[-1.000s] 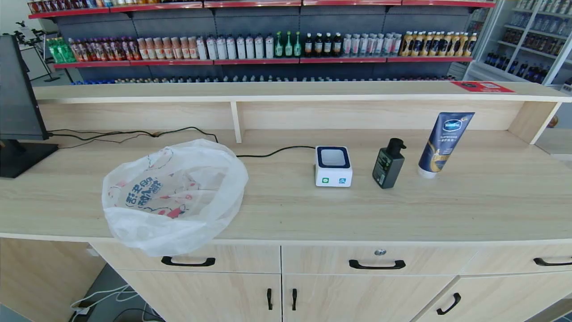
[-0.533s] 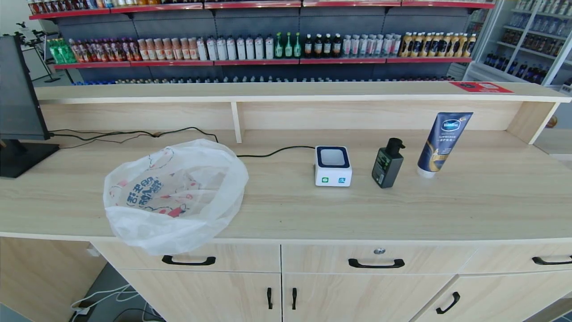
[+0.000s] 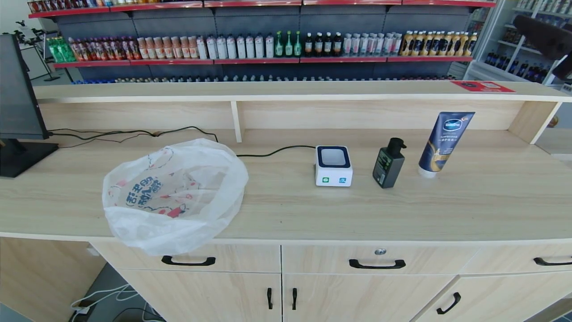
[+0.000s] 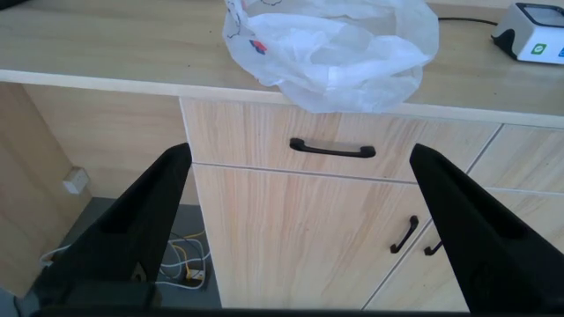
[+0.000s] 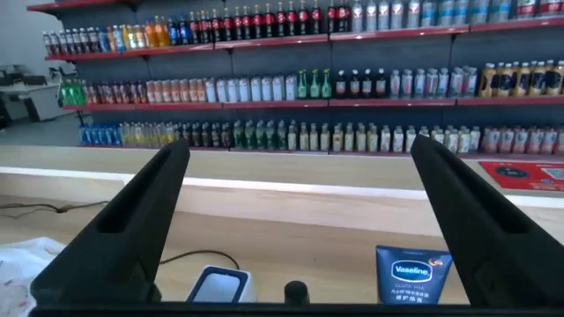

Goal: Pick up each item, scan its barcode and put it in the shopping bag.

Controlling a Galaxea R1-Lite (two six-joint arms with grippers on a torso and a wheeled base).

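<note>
A white plastic shopping bag (image 3: 174,197) lies open on the left of the wooden counter (image 3: 402,210). A white barcode scanner (image 3: 333,165) sits mid-counter. Right of it stand a dark pump bottle (image 3: 389,163) and a blue tube (image 3: 444,143) on its cap. My right gripper (image 5: 300,148) is open, raised above the counter's near side, with the scanner (image 5: 218,286), the bottle's pump (image 5: 295,291) and the tube (image 5: 412,273) below it. A dark part of my right arm (image 3: 540,38) shows at the top right. My left gripper (image 4: 300,154) is open, low in front of the drawers beneath the bag (image 4: 335,44).
A raised wooden ledge (image 3: 286,91) runs along the counter's far side, with drink shelves (image 3: 268,44) behind. A black monitor (image 3: 18,103) stands at the far left with cables. The scanner's black cable (image 3: 272,152) runs toward the bag. Drawers with black handles (image 4: 332,150) front the counter.
A dark part of my right arm has come into the head view at the top right. The bag, scanner, bottle and tube have not moved.
</note>
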